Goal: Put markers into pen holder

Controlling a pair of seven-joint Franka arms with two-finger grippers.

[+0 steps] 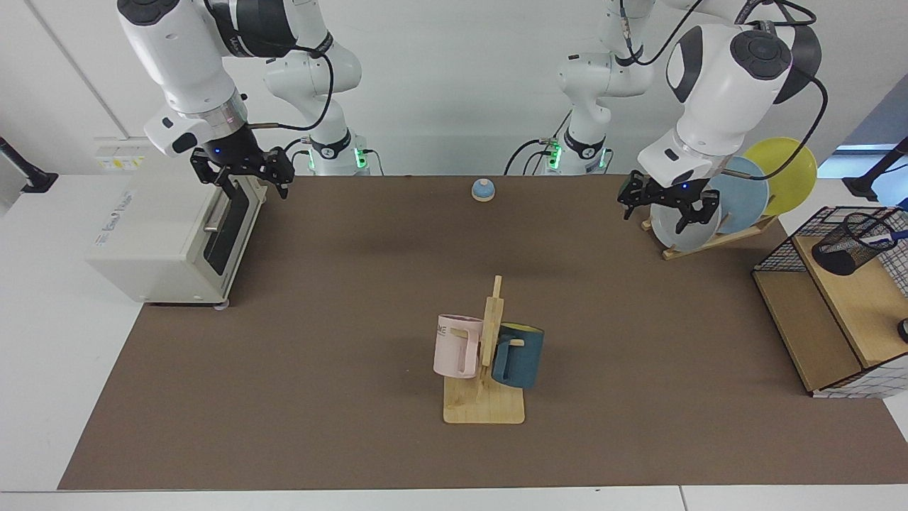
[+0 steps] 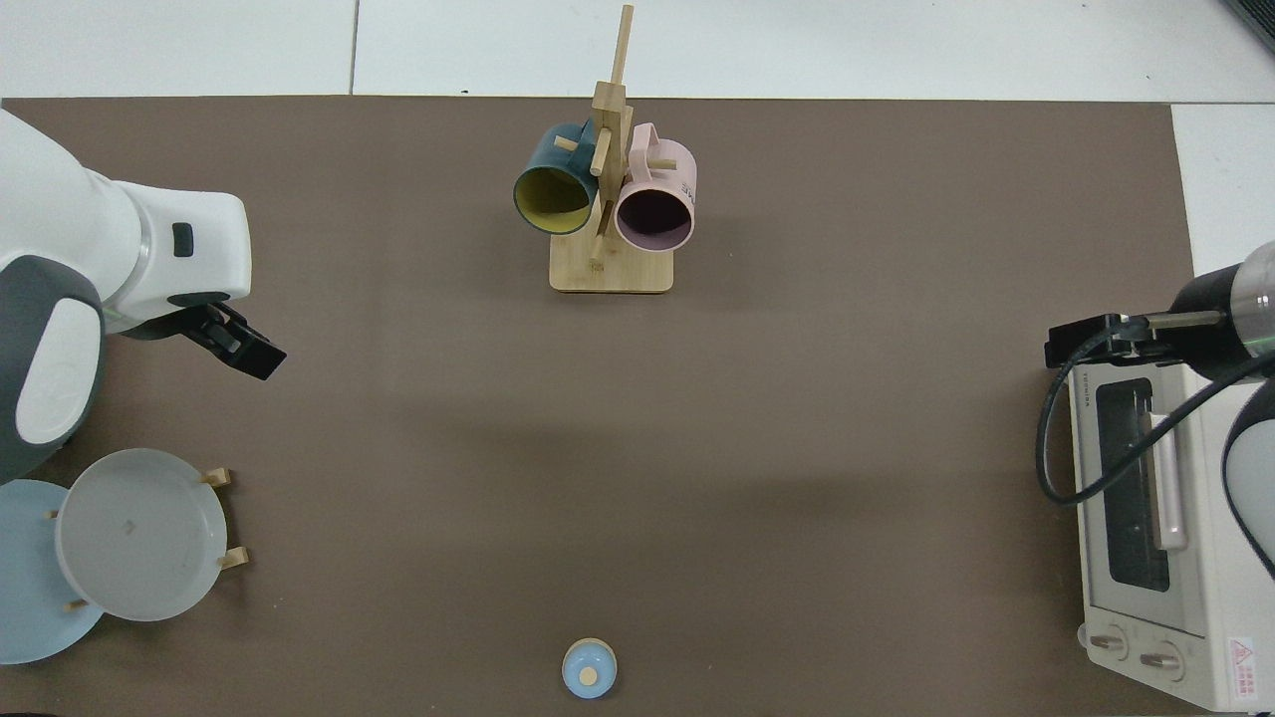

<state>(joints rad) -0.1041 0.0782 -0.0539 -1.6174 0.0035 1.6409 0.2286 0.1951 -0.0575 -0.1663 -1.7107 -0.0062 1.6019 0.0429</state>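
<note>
Facing view, left to right. Your right gripper (image 1: 250, 176) hangs over the toaster oven (image 1: 164, 238) at the desk's (image 1: 340, 298) far-left corner, just above the oven's door edge. Its fingers are spread, nothing between them. In the top view the same gripper (image 2: 1084, 341) sits at the oven's (image 2: 1155, 518) front corner; that arm is waiting.

Mid-desk, back edge: a small blue bell (image 1: 483, 189). Nearer the camera, a wooden mug rack (image 1: 485, 369) with a pink mug (image 1: 456, 345) and a dark blue mug (image 1: 518, 355) hung either side.

Next, your left gripper (image 1: 665, 209) hovers in front of the plate rack (image 1: 709, 238), overlapping the grey plate (image 1: 677, 223) in this view (I can't tell whether it touches). Its fingers are released and empty. A light blue plate (image 1: 741, 191) and a yellow plate (image 1: 791, 177) stand behind. From above, the left gripper (image 2: 239, 344) is over bare desk, clear of the grey plate (image 2: 139, 533).

Far right: the wire basket (image 1: 837, 298) with its wooden shelf. The pen holder (image 1: 848, 245) stands tilted on the shelf. The marker (image 1: 885, 234) is in the holder, its blue end poking out over the rim. Both are well apart from the left gripper.
</note>
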